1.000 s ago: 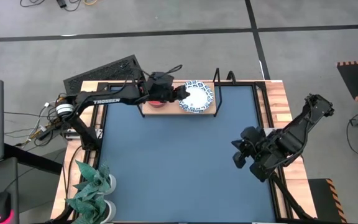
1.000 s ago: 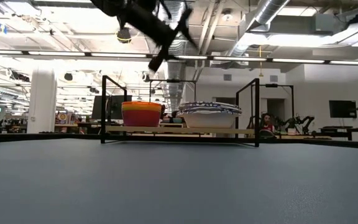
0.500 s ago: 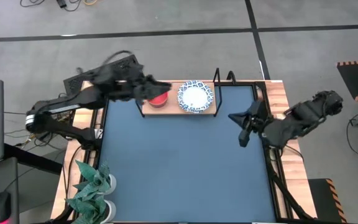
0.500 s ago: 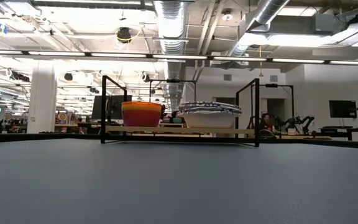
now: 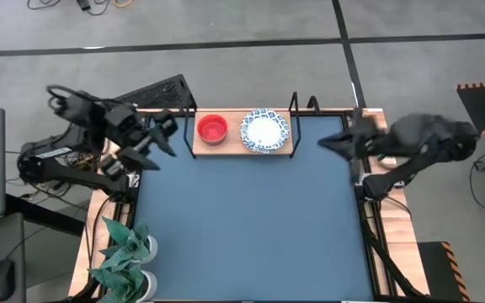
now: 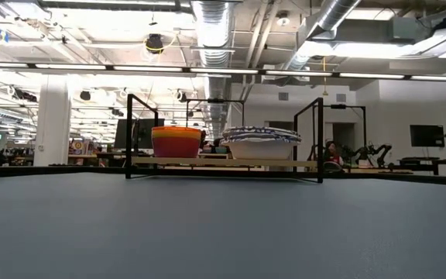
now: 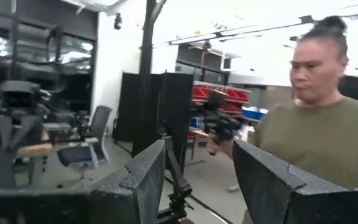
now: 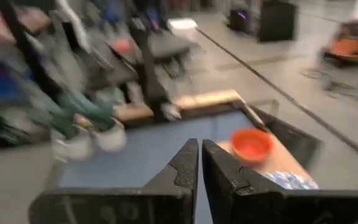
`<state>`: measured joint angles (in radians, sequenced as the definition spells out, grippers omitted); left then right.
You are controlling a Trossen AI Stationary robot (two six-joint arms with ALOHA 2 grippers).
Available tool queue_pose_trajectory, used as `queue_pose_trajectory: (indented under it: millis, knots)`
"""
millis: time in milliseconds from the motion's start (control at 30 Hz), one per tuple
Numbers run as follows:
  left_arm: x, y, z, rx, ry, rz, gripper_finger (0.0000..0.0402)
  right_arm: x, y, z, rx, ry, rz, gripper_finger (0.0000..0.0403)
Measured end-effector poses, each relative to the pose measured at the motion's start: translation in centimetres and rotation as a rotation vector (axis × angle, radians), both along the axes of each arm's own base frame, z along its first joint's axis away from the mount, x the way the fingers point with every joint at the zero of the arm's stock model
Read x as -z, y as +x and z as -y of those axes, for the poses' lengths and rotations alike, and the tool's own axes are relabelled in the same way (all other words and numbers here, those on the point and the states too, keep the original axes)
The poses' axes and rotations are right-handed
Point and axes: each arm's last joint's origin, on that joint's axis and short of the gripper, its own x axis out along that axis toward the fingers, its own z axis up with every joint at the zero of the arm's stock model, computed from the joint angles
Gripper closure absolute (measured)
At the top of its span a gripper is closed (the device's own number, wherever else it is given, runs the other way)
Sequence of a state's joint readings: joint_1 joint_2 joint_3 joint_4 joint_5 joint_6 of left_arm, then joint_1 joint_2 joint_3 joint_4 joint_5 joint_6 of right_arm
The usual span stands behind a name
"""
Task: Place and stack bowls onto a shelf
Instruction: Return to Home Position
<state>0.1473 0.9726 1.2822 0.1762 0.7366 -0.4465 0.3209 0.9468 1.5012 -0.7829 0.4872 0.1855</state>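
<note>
The wooden shelf [image 5: 241, 143] stands at the table's far edge. On it rest a stack of small bowls with a red one on top [image 5: 213, 129] and, to its right, a stack of white bowls with blue patterned rims [image 5: 265, 130]. The low view shows both stacks, coloured [image 6: 177, 142] and white [image 6: 262, 142], on the shelf board [image 6: 223, 161]. My left gripper [image 5: 154, 139] hangs part open over the table's left edge, left of the shelf. My right gripper [image 5: 335, 141] is shut at the table's right edge, right of the shelf. Its wrist view shows the red bowl [image 8: 251, 144] and a patterned rim [image 8: 291, 180].
A potted plant [image 5: 129, 248] sits at the table's near left corner. A black perforated panel [image 5: 141, 97] lies behind the far left corner. A person [image 7: 316, 130] stands in the room beyond the table. The blue tabletop [image 5: 242, 227] spreads out in front of the shelf.
My left gripper has drawn back from above the bowls on the shelf to over the table's left edge, turning as it went, and has left the low view. My right gripper has swung from the near right toward the far edge and turned toward the shelf. The bowls have stayed put.
</note>
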Motion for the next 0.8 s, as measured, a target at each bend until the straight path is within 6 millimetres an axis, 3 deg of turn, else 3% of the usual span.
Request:
queue_pose_trajectory:
  millis: [133, 233, 367, 467, 633, 800]
  knots:
    - [0.3, -2.0, -0.1, 0.036, 0.055, 0.019, 0.0227, -1.2, -4.1, 2.2, 0.017, 0.040, 0.187, 0.0352]
    - [1.4, -3.5, 0.0, 0.032, 0.081, 0.025, 0.0227, 0.1, -6.7, 3.0, 0.062, 0.071, 0.306, 0.0352]
    - [3.9, -5.5, 0.3, -0.032, 0.063, 0.038, 0.0227, 4.6, -9.0, 3.6, 0.111, 0.150, 0.414, 0.0351]
    - [6.4, -6.5, 0.3, -0.087, 0.019, 0.059, 0.0227, 8.3, -9.3, 3.7, 0.140, 0.196, 0.483, 0.0351]
    - [11.9, -6.8, 0.2, -0.112, -0.074, 0.054, 0.0227, 14.4, -9.0, 3.8, 0.187, 0.242, 0.535, 0.0351]
    - [18.1, -6.7, 0.2, -0.092, -0.136, 0.092, 0.0227, 20.4, -7.4, 3.7, 0.193, 0.247, 0.526, 0.0351]
